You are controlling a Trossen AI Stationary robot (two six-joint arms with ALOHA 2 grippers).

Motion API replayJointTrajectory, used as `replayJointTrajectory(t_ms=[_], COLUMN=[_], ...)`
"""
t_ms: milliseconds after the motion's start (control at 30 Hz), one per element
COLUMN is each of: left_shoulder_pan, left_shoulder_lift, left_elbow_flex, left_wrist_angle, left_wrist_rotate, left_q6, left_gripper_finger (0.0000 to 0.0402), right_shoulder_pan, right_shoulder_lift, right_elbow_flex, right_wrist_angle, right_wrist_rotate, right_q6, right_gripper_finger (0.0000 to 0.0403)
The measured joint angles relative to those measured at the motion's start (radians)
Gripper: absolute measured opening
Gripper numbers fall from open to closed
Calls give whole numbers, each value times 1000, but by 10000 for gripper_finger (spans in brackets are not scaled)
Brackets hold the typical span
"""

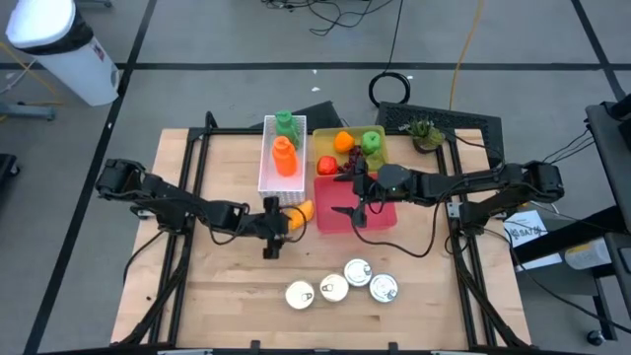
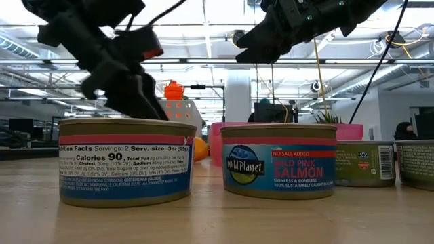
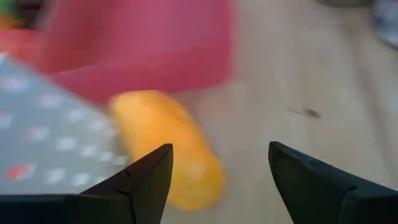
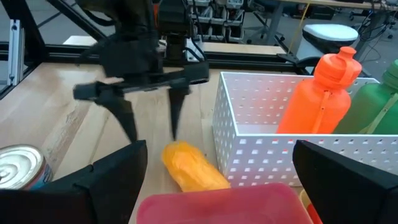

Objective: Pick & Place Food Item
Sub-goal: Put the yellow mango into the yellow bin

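Note:
An orange, oblong food item (image 1: 302, 211) lies on its side on the wooden table, between the near end of the white perforated basket (image 1: 283, 158) and the red bin (image 1: 355, 209). My left gripper (image 3: 217, 180) is open just short of it on the table's left side, slanting downward; the right wrist view shows its fingers (image 4: 174, 124) above the table beside the food item (image 4: 188, 167), touching nothing. My right gripper (image 4: 217, 186) hovers open over the red bin (image 4: 217, 208).
The white basket holds an orange bottle (image 1: 285, 158) and a green bottle (image 1: 286, 123). A yellow-green bin (image 1: 357, 146) with more food stands behind the red bin. Several tins (image 1: 340, 286) sit near the front edge. A small plant (image 1: 426, 131) stands at the back right.

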Motion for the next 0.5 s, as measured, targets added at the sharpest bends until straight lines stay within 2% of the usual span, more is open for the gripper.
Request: replayJointTrajectory(t_ms=[67,300,500], left_shoulder_pan=[12,59,63], left_shoulder_lift=[4,79,147], left_elbow_flex=[0,0,0], left_wrist_angle=[-11,12,48], left_wrist_rotate=[-37,-37,-29], left_q6=[-38,-219,-233], left_gripper_finger=[273,273,273], right_shoulder_pan=[0,0,0], right_shoulder_lift=[0,0,0], right_elbow_flex=[0,0,0], right_wrist_angle=[1,3,4], right_wrist_rotate=[0,2,2], right_q6=[0,0,3], right_gripper_finger=[380,380,380])
